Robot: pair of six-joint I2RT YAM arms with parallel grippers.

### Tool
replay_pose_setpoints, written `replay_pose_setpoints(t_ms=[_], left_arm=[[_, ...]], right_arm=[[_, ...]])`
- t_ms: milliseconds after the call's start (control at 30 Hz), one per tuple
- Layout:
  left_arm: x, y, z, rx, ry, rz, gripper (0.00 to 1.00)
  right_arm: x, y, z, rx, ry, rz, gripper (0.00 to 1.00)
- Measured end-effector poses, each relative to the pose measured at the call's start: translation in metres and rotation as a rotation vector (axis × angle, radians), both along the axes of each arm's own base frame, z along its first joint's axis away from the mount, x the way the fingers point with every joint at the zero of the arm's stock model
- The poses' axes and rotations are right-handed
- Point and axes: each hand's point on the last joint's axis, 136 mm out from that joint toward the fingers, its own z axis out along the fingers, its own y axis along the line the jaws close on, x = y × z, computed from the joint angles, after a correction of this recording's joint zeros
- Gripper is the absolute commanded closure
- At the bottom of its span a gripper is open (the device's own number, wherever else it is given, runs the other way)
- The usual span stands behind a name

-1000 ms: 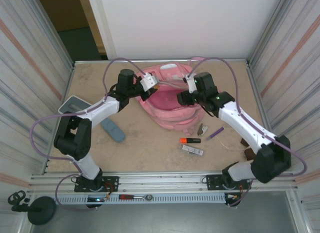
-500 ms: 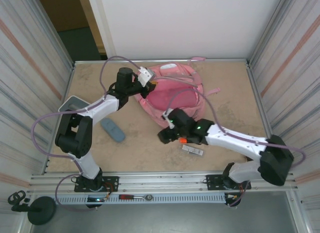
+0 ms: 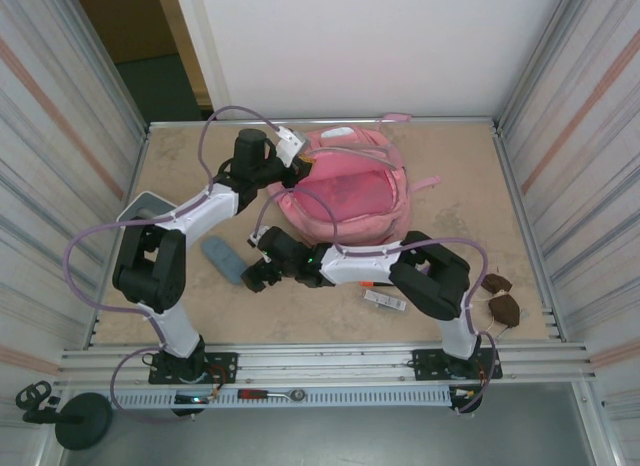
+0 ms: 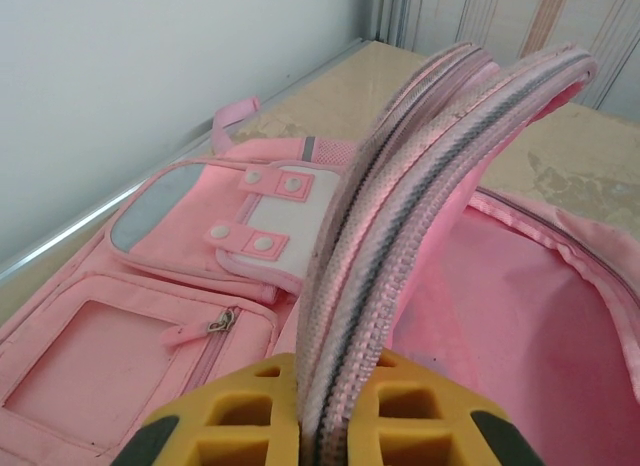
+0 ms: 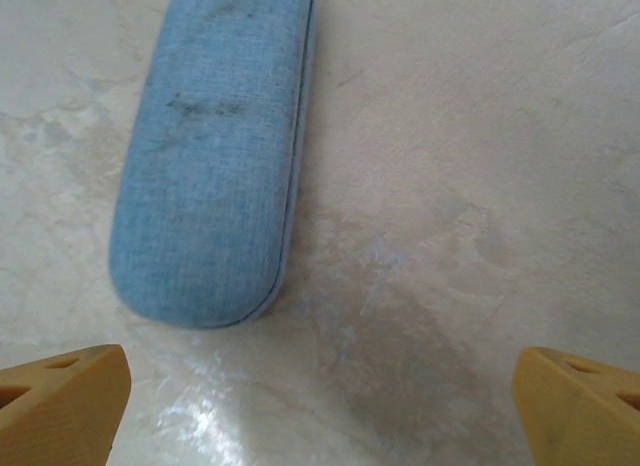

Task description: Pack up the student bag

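The student bag, a big pink backpack, lies at the back middle of the table with its main compartment gaping. My left gripper is shut on the bag's zipped rim and holds it up; in the left wrist view the yellow fingers pinch that rim, beside the white patch. My right gripper hovers low over the table, just right of a blue fabric case. In the right wrist view the right gripper stands open and holds nothing. The case lies ahead and to the left of the gap.
An orange marker and a small white and black item lie in front of the bag, partly under and just in front of the right arm. Two brown pieces sit at the right edge. A grey tray rests at the left wall. Metal walls enclose the table.
My right arm has swung from the bag's opening down and left to the blue case, its jaws opening wide. The left gripper has kept hold of the bag's rim.
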Motion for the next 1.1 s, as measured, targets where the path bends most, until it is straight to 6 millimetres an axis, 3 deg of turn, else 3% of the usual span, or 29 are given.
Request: replay_pose_setpoints(t_ms=[167, 500, 933, 1100], left_arm=[[0.000, 0.000, 0.000, -0.002, 0.004, 0.001, 1.00], [-0.001, -0.001, 0.000, -0.005, 0.006, -0.008, 1.00], [-0.002, -0.001, 0.000, -0.004, 0.008, -0.008, 1.00], [-0.002, -0.001, 0.000, -0.003, 0.008, -0.009, 1.00]], right_arm=[[0.005, 0.009, -0.013, 0.003, 0.020, -0.020, 0.01], [0.014, 0.030, -0.015, 0.025, 0.027, -0.021, 0.01], [-0.003, 0.068, -0.022, 0.045, 0.040, 0.050, 0.02], [0.000, 0.071, -0.021, 0.025, 0.023, 0.030, 0.02]])
